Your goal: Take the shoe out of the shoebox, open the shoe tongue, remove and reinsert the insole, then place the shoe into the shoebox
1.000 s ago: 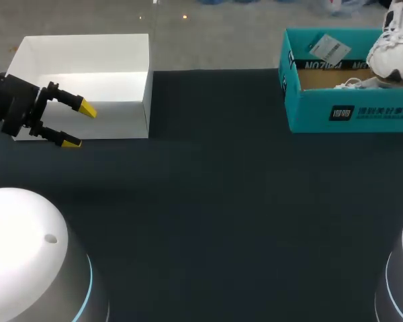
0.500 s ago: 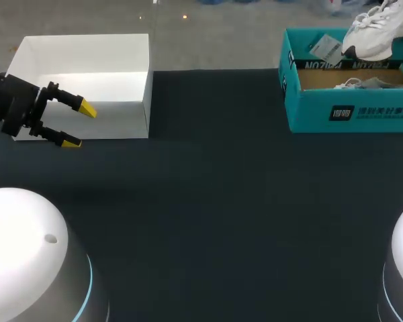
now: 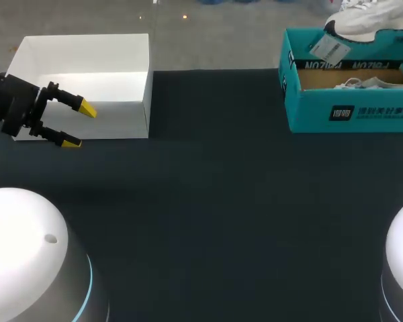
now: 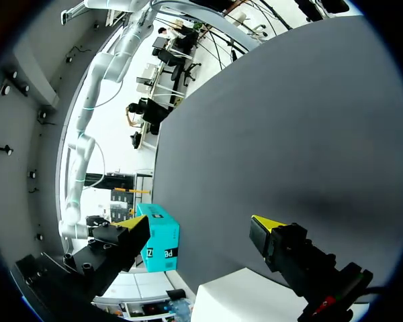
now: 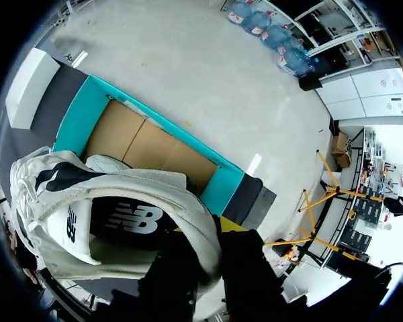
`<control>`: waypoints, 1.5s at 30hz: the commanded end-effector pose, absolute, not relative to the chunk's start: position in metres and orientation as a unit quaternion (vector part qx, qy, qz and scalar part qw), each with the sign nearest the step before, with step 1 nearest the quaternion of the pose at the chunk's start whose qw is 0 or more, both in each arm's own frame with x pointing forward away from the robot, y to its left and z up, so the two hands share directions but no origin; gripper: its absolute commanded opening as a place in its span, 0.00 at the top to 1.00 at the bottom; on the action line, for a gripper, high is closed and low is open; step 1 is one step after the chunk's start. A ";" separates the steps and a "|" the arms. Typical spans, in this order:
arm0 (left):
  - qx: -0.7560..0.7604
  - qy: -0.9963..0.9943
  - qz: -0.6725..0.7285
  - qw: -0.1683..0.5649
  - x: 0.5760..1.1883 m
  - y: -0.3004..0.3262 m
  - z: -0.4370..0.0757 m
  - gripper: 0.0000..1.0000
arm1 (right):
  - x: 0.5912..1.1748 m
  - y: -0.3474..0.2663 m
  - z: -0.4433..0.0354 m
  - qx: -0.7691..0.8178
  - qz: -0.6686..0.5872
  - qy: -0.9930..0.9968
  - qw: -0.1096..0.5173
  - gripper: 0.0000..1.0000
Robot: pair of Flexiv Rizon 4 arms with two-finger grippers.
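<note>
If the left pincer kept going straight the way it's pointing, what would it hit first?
Probably the bare dark table: the left pincer faces open tabletop. The white box lies below its fingers and the teal shoebox off to one side, though depth is hard to judge.

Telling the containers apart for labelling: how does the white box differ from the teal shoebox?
The white box is plain; the teal shoebox carries print. The white box sits far left, by the open left gripper; the teal shoebox sits far right, under the shoe held aloft. Both are open-topped and rectangular, at the table's far edge.
</note>
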State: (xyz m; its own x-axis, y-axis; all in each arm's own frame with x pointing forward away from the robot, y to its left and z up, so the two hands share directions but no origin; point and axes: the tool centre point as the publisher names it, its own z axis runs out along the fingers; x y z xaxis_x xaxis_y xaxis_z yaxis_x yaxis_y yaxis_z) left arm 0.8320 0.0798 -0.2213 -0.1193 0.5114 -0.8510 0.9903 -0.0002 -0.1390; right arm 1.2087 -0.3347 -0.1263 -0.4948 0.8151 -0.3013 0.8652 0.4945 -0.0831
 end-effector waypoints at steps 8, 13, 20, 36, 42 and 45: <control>0.589 0.639 -0.390 0.305 0.831 0.080 -0.221 0.00 | 1.189 -0.346 -0.143 0.635 -0.067 0.767 0.058 1.00; 0.589 0.639 -0.390 0.305 0.831 0.080 -0.221 0.00 | 1.186 -0.344 -0.147 0.645 -0.080 0.751 0.114 1.00; 0.589 0.639 -0.390 0.305 0.831 0.080 -0.221 0.00 | 1.186 -0.344 -0.147 0.645 -0.080 0.751 0.114 1.00; 0.589 0.639 -0.390 0.305 0.831 0.080 -0.221 0.00 | 1.178 -0.349 -0.160 0.670 -0.054 0.735 0.083 1.00; 0.589 0.639 -0.390 0.305 0.831 0.080 -0.221 0.00 | 1.170 -0.358 -0.167 0.696 -0.050 0.699 0.155 1.00; 0.589 0.639 -0.390 0.305 0.831 0.080 -0.221 0.00 | 1.170 -0.360 -0.169 0.696 -0.073 0.690 0.188 1.00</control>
